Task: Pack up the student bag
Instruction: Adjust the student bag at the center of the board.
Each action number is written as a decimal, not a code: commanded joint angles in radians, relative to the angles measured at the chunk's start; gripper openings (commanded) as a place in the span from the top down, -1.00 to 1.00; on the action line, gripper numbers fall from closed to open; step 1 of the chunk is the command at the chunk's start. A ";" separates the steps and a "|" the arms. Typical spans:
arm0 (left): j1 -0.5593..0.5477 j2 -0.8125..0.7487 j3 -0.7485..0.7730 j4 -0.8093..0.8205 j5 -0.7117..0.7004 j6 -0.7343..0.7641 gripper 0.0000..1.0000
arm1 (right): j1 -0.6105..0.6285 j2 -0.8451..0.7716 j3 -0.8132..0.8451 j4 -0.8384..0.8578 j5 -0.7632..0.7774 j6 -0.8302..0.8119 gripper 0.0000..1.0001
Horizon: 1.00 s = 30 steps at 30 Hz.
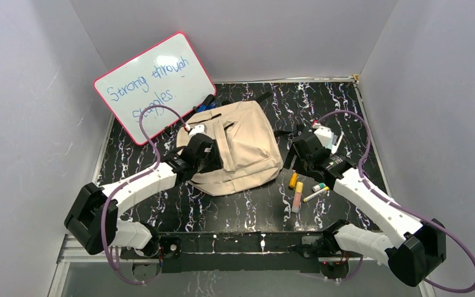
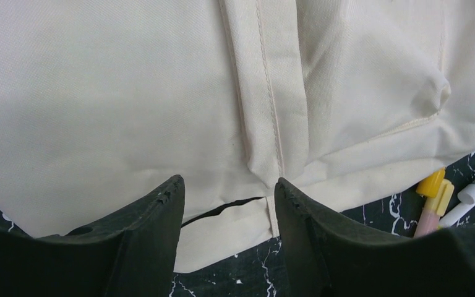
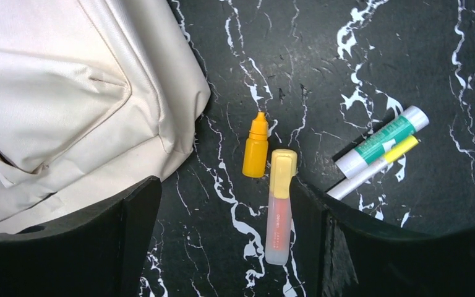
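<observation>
Top external view: the student bag lies flat in the middle of the black marbled table, a whiteboard propped behind it and one arm on each side.
Left arm: the left pincer hovers over the bag's near edge with its fingers apart. A raised seam and a dark zip slit show between them, and nothing is pinched.
Right arm: the right pincer stands wide open and empty above the table, just beside the bag's corner.
Loose items: an orange dropper bottle, a pink highlighter, a glue stick and a pen lie near that corner, none touching the bag.
Handling: the bag looks like light, limp cloth, likely to sag, wrinkle and slide on the smooth top. It does not look fragile.
Where to hold: probably the stitched seam or the zip edge, where doubled cloth gives the fingers something to bite. A flat panel would likely slip free.
Stage: the packing looks barely begun.
</observation>
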State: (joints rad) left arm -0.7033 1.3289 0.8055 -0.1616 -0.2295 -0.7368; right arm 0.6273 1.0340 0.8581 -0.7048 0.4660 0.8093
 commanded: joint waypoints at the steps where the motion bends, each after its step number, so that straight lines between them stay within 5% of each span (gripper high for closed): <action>1: 0.002 0.016 0.062 0.020 -0.083 -0.044 -0.09 | -0.008 0.033 0.017 0.084 -0.069 -0.149 -0.66; 8: 0.009 0.181 0.200 0.042 -0.063 -0.006 -0.51 | -0.008 0.041 0.021 0.156 -0.182 -0.216 -0.60; 12: 0.036 0.325 0.346 -0.091 -0.115 0.011 -0.54 | -0.010 0.005 -0.005 0.197 -0.200 -0.200 -0.57; 19: 0.061 0.394 0.414 -0.150 -0.154 0.058 -0.31 | -0.010 -0.003 -0.009 0.228 -0.217 -0.175 -0.53; 30: 0.107 0.303 0.310 -0.130 -0.126 0.103 0.09 | -0.011 0.091 0.051 0.287 -0.239 -0.196 -0.48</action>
State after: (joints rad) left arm -0.6247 1.6939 1.1496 -0.2699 -0.3321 -0.6640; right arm 0.6220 1.0855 0.8509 -0.4904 0.2466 0.6327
